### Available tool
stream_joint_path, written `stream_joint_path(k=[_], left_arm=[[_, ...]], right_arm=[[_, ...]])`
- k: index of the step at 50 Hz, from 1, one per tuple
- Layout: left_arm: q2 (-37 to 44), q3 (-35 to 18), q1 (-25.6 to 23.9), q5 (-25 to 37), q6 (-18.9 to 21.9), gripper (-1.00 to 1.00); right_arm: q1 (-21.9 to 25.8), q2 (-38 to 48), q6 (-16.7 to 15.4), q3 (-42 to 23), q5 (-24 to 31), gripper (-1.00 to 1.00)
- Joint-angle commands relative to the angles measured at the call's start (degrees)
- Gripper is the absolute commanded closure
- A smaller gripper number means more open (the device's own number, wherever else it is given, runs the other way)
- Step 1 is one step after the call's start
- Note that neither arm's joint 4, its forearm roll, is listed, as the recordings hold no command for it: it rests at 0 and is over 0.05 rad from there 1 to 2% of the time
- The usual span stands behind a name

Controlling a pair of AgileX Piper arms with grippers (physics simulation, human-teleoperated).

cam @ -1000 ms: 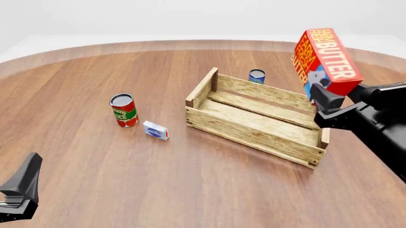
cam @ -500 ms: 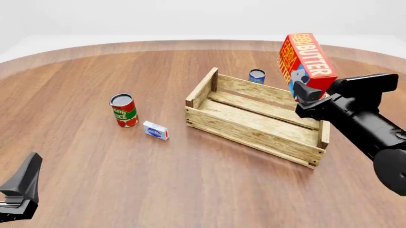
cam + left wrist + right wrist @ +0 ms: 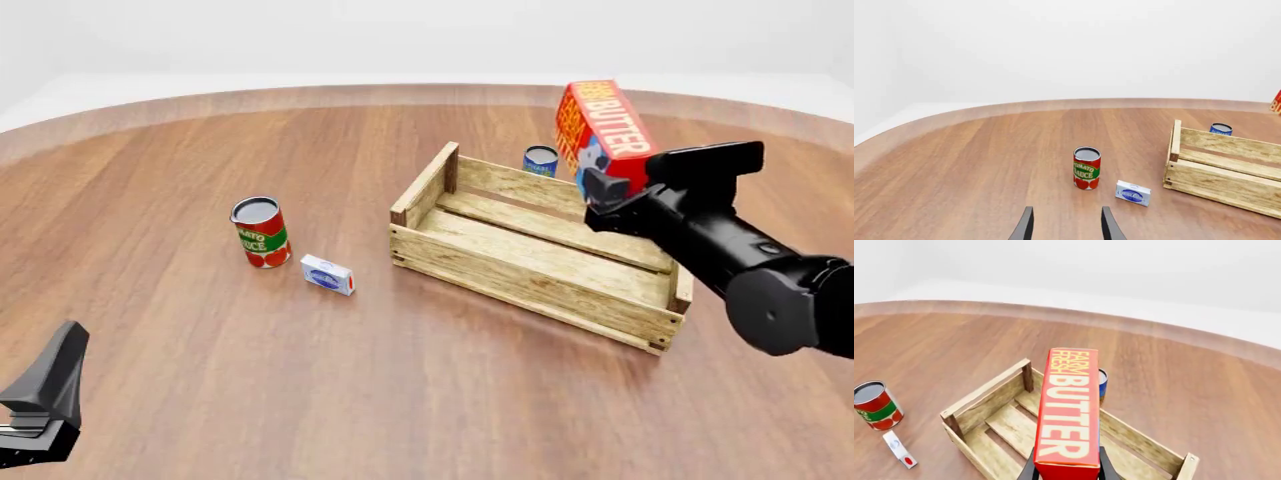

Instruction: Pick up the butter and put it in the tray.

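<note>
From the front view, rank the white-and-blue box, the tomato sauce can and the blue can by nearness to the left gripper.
1. White-and-blue box, lying left of the tray, nearest the left gripper.
2. Tomato sauce can, upright just behind the box.
3. Blue can, beyond the tray's far wall.

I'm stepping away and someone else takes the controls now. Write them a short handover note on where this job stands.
Right tool: shut on the butter, holding it tilted in the air above the tray's far right part.
Left tool: open and empty, low at the near left, far from the job.
Tray: on the table, nothing in it; a small blue can stands behind it.
Done: butter picked up and carried over the tray.
Left: lower the butter into the tray, open the tool, pull the arm back.
</note>
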Motion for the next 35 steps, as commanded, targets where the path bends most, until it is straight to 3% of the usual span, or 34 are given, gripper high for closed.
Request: stream_joint_path(k=[1,35], left_arm=[[0.00,0.00,0.00,0.00,0.00,-1.00],[0.00,0.00,0.00,0.00,0.00,-1.00]], right_arm=[[0.18,3.32,0.35,-4.46,1.12,1.00],[1.63,11.74,1.44,-9.59,3.59,1.00]])
